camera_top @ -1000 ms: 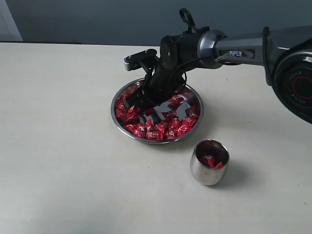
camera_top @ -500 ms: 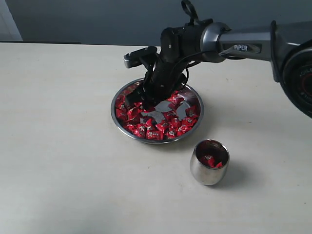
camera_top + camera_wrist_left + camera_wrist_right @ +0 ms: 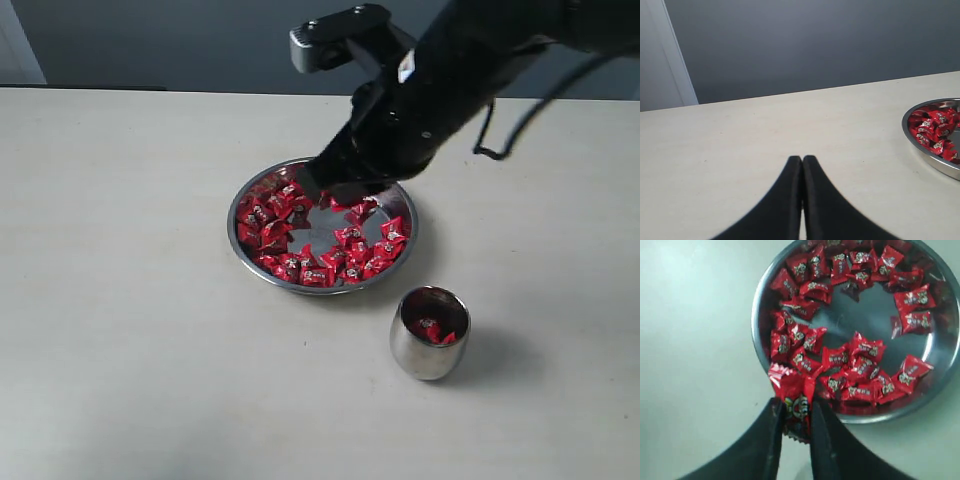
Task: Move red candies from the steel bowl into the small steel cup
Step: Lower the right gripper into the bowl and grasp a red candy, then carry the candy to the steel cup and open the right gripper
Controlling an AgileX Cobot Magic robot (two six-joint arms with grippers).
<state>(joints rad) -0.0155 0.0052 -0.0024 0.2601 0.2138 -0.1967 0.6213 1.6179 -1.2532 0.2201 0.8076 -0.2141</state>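
The steel bowl [image 3: 400, 255] sits mid-table with many red candies [image 3: 300, 265] ringing a bare centre. My right gripper [image 3: 330, 189] hangs above the bowl's far side. In the right wrist view this gripper [image 3: 797, 405] is shut on one red candy [image 3: 792, 385], held over the bowl's rim [image 3: 756, 335], with the other candies [image 3: 840, 360] below. The small steel cup [image 3: 430, 345] stands upright to the front right of the bowl, with a few red candies [image 3: 432, 328] inside. My left gripper [image 3: 802, 159] is shut and holds nothing, high over bare table, with the bowl's edge [image 3: 922, 152] off to one side.
The pale tabletop [image 3: 130, 300] stretches wide on all sides of the bowl and cup. A dark wall [image 3: 180, 40] runs behind the table's far edge. The right arm [image 3: 470, 60] reaches in from the upper right.
The right gripper, down among the candies a second ago, has closed on one candy and risen clear of the bowl. The bowl's centre is now barer. The cup has not moved.
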